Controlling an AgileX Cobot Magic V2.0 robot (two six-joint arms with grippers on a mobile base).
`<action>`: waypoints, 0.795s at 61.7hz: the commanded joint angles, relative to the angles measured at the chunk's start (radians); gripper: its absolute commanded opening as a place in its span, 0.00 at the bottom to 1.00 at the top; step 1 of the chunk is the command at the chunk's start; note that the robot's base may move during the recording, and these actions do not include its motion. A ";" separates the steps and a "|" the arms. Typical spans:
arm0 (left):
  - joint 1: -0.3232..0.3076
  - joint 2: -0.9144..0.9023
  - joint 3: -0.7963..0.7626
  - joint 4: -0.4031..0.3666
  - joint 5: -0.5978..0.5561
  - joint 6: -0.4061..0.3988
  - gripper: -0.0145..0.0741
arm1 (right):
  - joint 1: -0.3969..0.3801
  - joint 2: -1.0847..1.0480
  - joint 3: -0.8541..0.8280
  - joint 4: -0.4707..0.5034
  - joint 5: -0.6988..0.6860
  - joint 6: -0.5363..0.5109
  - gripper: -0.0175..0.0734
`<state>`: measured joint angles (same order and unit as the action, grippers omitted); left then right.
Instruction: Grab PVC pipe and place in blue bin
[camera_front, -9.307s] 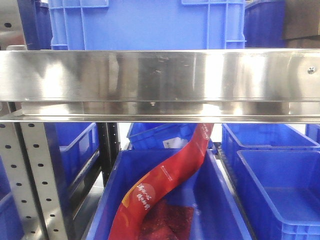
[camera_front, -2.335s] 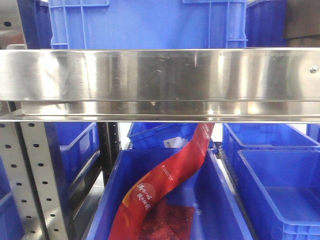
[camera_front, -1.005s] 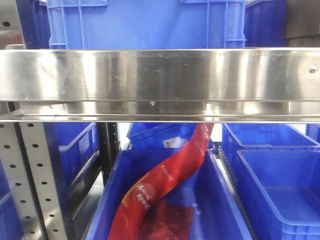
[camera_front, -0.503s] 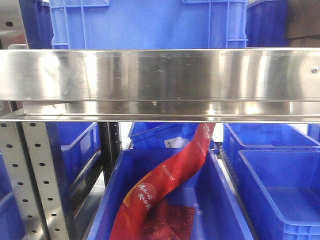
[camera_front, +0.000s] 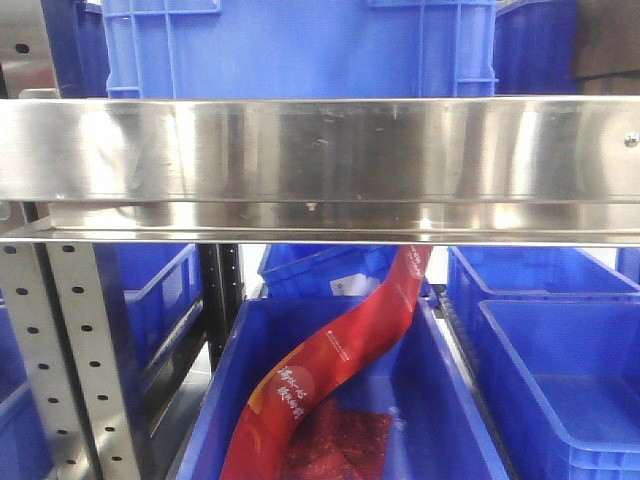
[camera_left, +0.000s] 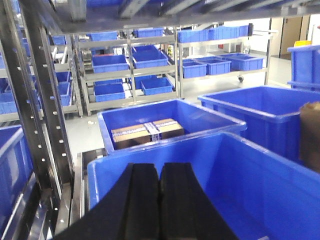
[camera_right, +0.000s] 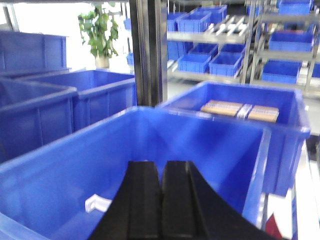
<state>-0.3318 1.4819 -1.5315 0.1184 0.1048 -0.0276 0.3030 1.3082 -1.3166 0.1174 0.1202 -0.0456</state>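
A small white angled piece (camera_right: 97, 204), likely the PVC pipe, lies on the floor of a large blue bin (camera_right: 60, 145) in the right wrist view. My right gripper (camera_right: 161, 164) hangs over this bin, to the right of the white piece. It is shut with nothing between its black fingers. In the left wrist view my left gripper (camera_left: 160, 167) is also shut and empty, over another blue bin (camera_left: 280, 150). Neither gripper shows in the front view.
A steel shelf rail (camera_front: 320, 150) crosses the front view with a blue crate (camera_front: 300, 50) on top. Below, a blue bin (camera_front: 215, 390) holds a long red package (camera_front: 340, 350). More blue bins (camera_front: 560, 360) and perforated uprights (camera_front: 60, 350) stand around. Bins with cardboard boxes (camera_left: 145, 132) (camera_right: 240, 110) sit beyond.
The front view has drifted very slightly to the right over the earlier frames. Nothing else has visibly changed.
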 joint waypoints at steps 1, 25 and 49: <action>0.000 -0.040 -0.007 -0.008 0.024 -0.002 0.04 | 0.000 -0.039 -0.009 -0.013 -0.011 -0.008 0.01; -0.005 -0.154 0.069 -0.017 0.082 -0.002 0.04 | 0.000 -0.146 0.008 -0.061 0.052 -0.008 0.01; -0.005 -0.294 0.244 -0.033 0.062 -0.002 0.04 | 0.000 -0.275 0.173 -0.061 -0.018 -0.008 0.01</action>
<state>-0.3318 1.2233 -1.3139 0.0962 0.1927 -0.0276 0.3030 1.0691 -1.1657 0.0656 0.1418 -0.0456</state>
